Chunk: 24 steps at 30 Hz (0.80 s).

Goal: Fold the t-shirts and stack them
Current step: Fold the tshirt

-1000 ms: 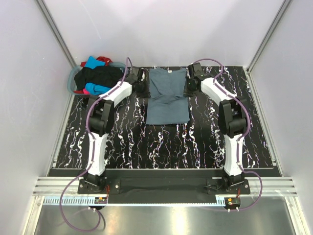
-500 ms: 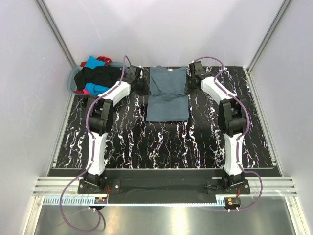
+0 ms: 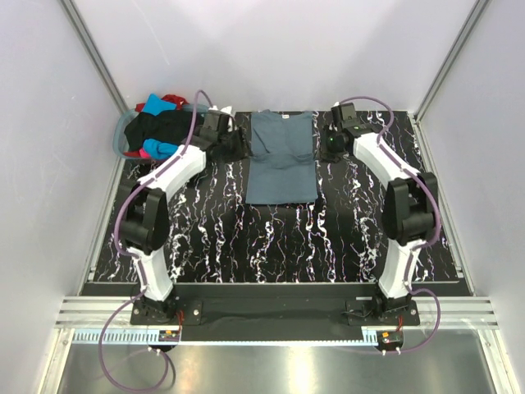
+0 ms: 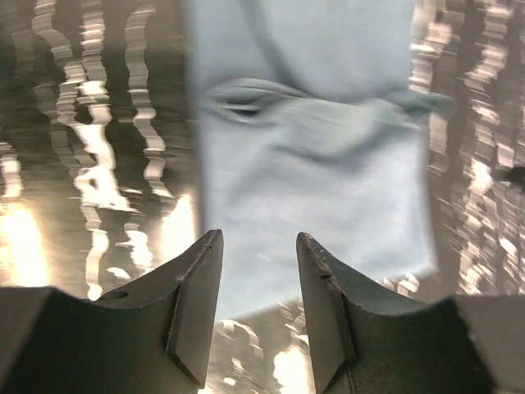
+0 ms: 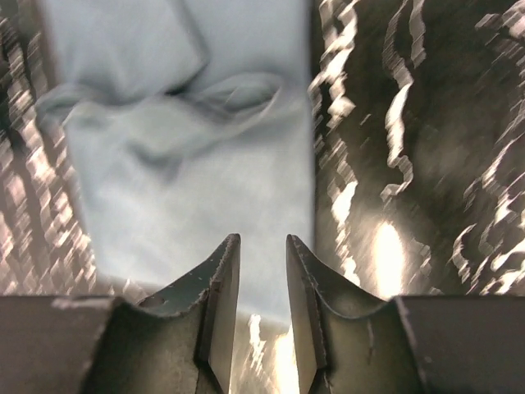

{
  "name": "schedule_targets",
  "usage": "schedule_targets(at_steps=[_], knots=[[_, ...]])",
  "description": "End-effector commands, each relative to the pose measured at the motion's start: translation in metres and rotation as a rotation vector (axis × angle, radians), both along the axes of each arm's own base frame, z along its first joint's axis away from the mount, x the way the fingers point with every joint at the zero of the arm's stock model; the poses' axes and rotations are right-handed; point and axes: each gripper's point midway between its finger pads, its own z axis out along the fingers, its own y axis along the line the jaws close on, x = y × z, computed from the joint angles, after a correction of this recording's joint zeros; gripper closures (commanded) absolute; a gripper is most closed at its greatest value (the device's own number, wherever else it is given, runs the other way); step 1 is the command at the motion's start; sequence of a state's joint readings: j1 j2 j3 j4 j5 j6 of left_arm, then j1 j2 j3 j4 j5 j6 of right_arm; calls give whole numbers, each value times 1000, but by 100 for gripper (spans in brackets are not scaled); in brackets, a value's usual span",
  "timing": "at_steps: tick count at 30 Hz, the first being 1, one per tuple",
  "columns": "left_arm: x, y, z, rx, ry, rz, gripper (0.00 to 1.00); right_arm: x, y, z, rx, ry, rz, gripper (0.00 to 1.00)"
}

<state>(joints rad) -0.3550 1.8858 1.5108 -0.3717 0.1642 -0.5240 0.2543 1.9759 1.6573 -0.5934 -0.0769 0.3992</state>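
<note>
A slate blue-grey t-shirt (image 3: 283,160) lies flat at the back middle of the table, its sides folded in to a narrow strip, with a small white neck label (image 3: 284,117) at the far end. My left gripper (image 3: 232,146) hovers just off its left edge, and my right gripper (image 3: 330,141) just off its right edge. In the left wrist view the left gripper (image 4: 258,246) is open and empty, with the t-shirt (image 4: 312,164) beyond it. In the right wrist view the right gripper (image 5: 262,246) is open with a narrower gap and holds nothing. The t-shirt (image 5: 189,156) lies past its fingertips.
A round grey-blue basket (image 3: 120,135) stands at the back left corner. It holds a black t-shirt (image 3: 168,127), a turquoise one (image 3: 162,149) and a red one (image 3: 171,101). The table top (image 3: 271,238) is black with white marbling. White walls close in on both sides.
Both grippers have opened and let go of the blue-grey t-shirt's edges. They have drawn outward from it, and both arms' elbows have swung out to the sides.
</note>
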Motion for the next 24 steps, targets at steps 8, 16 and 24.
schedule_targets(at_steps=[8, 16, 24], knots=[[20, -55, -43, -69, 36, -128, 58, -47, 30, -16, 175, 118, 120, 67], [54, -52, -59, -4, 26, -119, 59, 17, 27, -31, 116, 42, 90, 69], [79, -35, -70, 47, -1, -67, 59, 61, 14, -49, 110, 31, 30, 70]])
